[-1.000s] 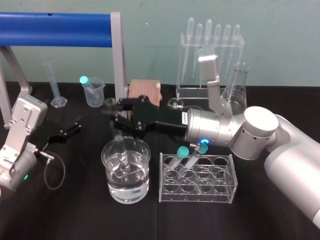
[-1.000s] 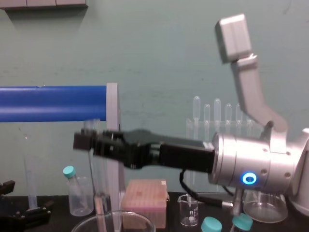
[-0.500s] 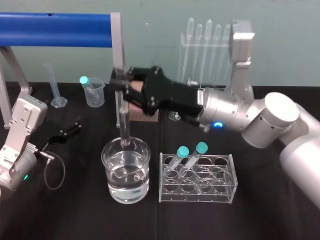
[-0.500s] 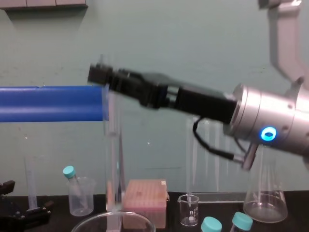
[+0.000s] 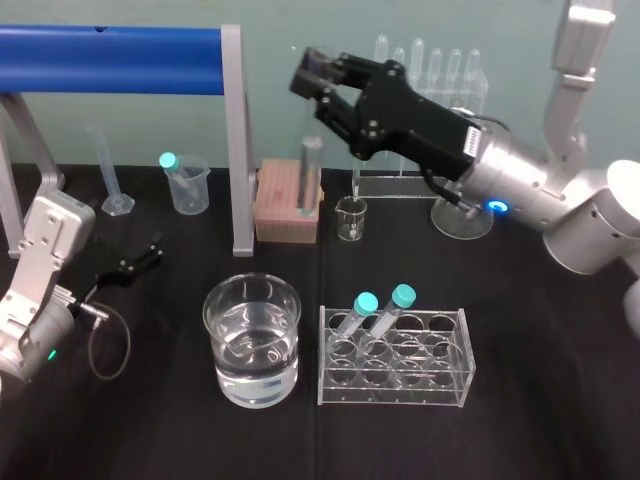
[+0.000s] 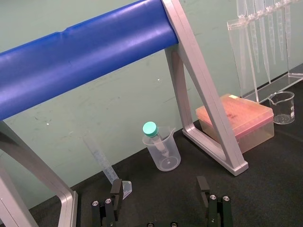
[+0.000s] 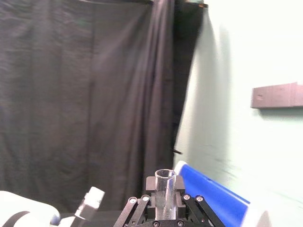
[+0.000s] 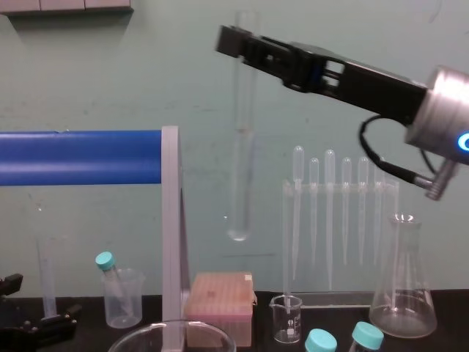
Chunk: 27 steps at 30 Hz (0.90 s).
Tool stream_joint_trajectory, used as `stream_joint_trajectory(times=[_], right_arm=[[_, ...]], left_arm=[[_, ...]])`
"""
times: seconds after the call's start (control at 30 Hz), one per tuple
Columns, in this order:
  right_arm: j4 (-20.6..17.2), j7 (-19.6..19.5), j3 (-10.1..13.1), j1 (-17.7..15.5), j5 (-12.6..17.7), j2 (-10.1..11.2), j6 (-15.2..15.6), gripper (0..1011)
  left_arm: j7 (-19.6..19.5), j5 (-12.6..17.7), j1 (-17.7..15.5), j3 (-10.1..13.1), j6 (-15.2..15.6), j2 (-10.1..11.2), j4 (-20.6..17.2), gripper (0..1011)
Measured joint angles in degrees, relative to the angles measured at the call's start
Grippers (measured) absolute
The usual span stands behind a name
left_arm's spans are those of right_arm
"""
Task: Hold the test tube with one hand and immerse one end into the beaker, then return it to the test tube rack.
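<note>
Right gripper [image 8: 238, 40] clasps the test tube [image 8: 240, 147] near its mouth, upright, high above the table [image 5: 540, 400], behind the beaker [image 5: 212, 310]. Keep it vertical, centre it over an empty test tube rack [image 5: 400, 397] hole, then lower slowly. Left gripper [image 6: 161, 189] rests parked, fingers spread.

The air above the beaker [image 5: 213, 345] is free, and so are the right-hand wells of the rack [image 5: 440, 322], while two teal-capped tubes [image 5: 366, 302] lean out of its left part. The test tube [image 8: 242, 147], upright in the right gripper [image 8: 238, 40], hangs well above the pink box [image 5: 288, 200] and small beaker [image 5: 350, 218]. The grey post [image 5: 236, 150] stands near on its left, the pipette stand [image 5: 420, 90] behind on its right.
</note>
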Motion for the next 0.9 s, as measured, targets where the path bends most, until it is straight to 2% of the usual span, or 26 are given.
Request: stream_joint_trajectory(times=[0.1, 0.2, 0.3, 0.43, 0.53, 0.67, 0.9], right_arm=[[-1.21, -2.17, 1.15, -1.38, -0.37, 1.2, 0.26, 226], [-1.96, -3.93, 3.48, -3.41, 1.16, 2.09, 0.66, 226], [-2.65, -5.24, 4.68, -3.93, 1.32, 2.75, 0.86, 226], [-3.8, -7.3, 5.34, -3.6, -0.95, 4.63, 2.45, 226], [-4.58, -8.14, 5.37, -4.09, -1.8, 5.22, 3.31, 226], [-6.8, -10.02, 5.87, -6.35, -2.47, 6.28, 4.31, 226], [-14.98, -15.68, 9.72, -14.17, -3.0, 10.52, 5.95, 226]], left_arm=[[0.0, 0.0, 0.0, 0.0, 0.0, 0.0, 0.0, 1000], [0.0, 0.0, 0.0, 0.0, 0.0, 0.0, 0.0, 1000], [0.0, 0.0, 0.0, 0.0, 0.0, 0.0, 0.0, 1000], [0.0, 0.0, 0.0, 0.0, 0.0, 0.0, 0.0, 1000], [0.0, 0.0, 0.0, 0.0, 0.0, 0.0, 0.0, 1000], [0.0, 0.0, 0.0, 0.0, 0.0, 0.0, 0.0, 1000], [0.0, 0.0, 0.0, 0.0, 0.0, 0.0, 0.0, 1000]])
